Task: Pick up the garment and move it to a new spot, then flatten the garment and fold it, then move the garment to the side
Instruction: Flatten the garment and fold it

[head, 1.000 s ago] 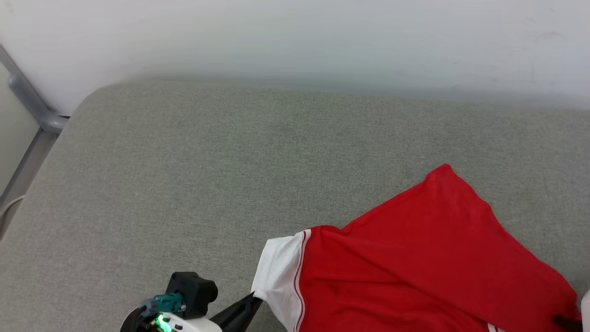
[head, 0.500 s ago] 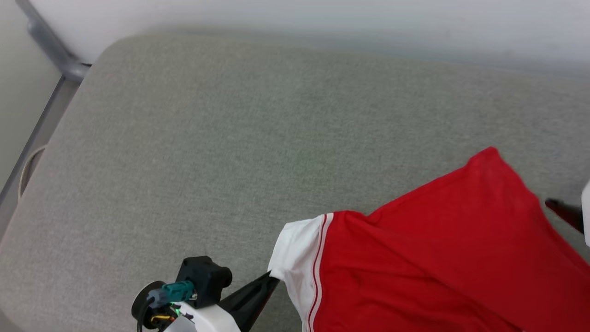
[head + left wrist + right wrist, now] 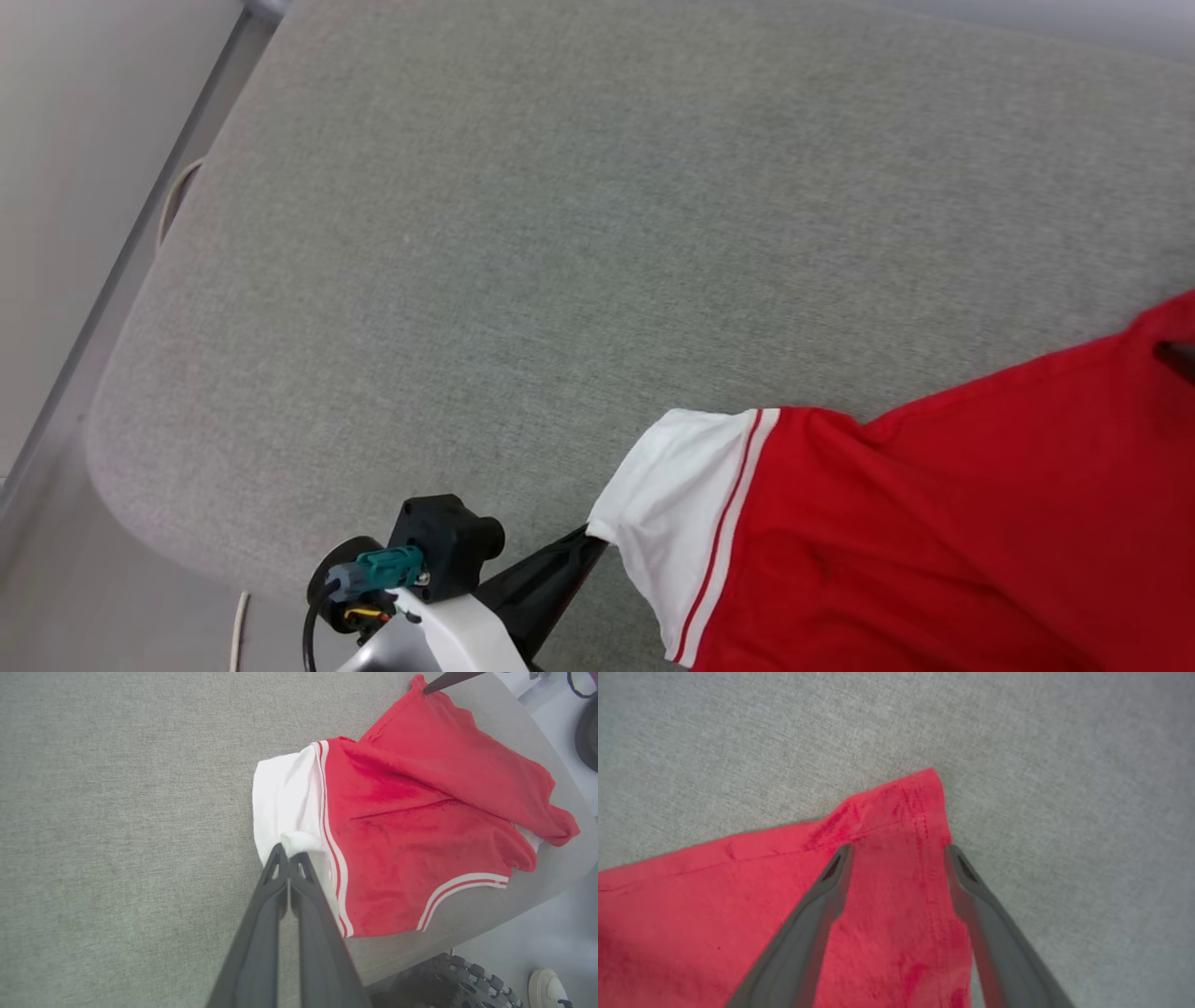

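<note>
The garment (image 3: 934, 541) lies crumpled on the grey padded surface (image 3: 560, 233), plain red with a white sleeve and red-white trim. My left gripper (image 3: 586, 537) is shut on the corner of the white sleeve (image 3: 289, 812), its tips (image 3: 289, 853) pinching a small fold of it. My right gripper (image 3: 899, 854) is open and hovers over the garment's far red hem corner (image 3: 920, 798), one finger on each side of the stitched seam. One dark fingertip (image 3: 1178, 357) of it shows at the right edge of the head view. The print is hidden.
The padded surface has wide free room to the left and beyond the garment. Its rounded left edge (image 3: 121, 392) drops to a pale floor beside a metal rail (image 3: 140, 233). In the left wrist view my base's wheel (image 3: 467, 982) and a white shoe (image 3: 549, 984) show past the near edge.
The head camera has swung, shifting the whole picture. My right gripper has moved from the garment's near right edge to its far hem corner. The left gripper kept its hold on the sleeve.
</note>
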Controlling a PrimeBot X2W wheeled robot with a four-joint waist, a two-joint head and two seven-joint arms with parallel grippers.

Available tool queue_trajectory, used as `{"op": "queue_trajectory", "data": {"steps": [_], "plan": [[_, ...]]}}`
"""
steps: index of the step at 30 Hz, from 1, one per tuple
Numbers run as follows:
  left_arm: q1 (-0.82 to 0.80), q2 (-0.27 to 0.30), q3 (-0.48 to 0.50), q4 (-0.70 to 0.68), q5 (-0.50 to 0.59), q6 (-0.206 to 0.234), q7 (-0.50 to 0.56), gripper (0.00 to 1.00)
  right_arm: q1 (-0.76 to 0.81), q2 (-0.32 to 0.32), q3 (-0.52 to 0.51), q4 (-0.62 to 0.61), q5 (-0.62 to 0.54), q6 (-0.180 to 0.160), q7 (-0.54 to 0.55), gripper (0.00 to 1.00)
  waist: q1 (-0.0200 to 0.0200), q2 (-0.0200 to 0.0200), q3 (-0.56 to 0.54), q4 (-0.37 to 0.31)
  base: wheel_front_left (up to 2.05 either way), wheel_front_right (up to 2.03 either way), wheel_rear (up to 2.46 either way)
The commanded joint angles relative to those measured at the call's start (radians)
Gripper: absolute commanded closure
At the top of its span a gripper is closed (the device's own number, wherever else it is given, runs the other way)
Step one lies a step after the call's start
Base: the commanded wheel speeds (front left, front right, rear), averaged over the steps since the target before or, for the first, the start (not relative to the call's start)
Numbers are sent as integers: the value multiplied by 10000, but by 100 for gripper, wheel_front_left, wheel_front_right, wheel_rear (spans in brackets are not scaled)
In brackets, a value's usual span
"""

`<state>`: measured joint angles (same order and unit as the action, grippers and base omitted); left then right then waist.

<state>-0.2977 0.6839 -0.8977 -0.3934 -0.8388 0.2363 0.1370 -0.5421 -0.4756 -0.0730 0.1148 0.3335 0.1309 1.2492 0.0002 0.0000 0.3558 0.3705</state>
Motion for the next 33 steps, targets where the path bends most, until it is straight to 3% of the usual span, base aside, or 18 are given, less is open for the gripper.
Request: {"op": "queue_trajectory", "data": {"steps": [1,14,15,16,17,24,33], "plan": [[-147,-138,-7,68,-72,-104,-85,100,-209,-67,-62,287,-169,-5,-103,0,-2,0,355,399,0,0,0],[-345,-426,-102,401,-94,-427,-269,100,-3,-373,59,1663,-544,-6,-670,0,-2,0,718,727,0,0,0],[-360,-431,-103,421,-94,-437,-269,100,-13,-373,83,1702,-538,-8,-731,38,-2,0,722,722,0,0,0],[-375,-434,-103,437,-95,-451,-267,100,-20,-367,113,1741,-507,-8,-807,89,-2,0,719,715,0,0,0],[-383,-428,-99,452,-91,-465,-259,100,-27,-366,163,1761,-463,-8,-894,100,-2,0,707,706,0,0,0],[-349,-299,-6,571,-75,-362,-312,100,-235,-312,386,1928,-330,-6,-1699,100,-2,0,313,474,0,0,0],[-164,-26,360,523,-126,-78,-565,100,-584,-372,781,1980,150,-6,-3584,100,-2,0,-718,-162,0,0,0]]}}
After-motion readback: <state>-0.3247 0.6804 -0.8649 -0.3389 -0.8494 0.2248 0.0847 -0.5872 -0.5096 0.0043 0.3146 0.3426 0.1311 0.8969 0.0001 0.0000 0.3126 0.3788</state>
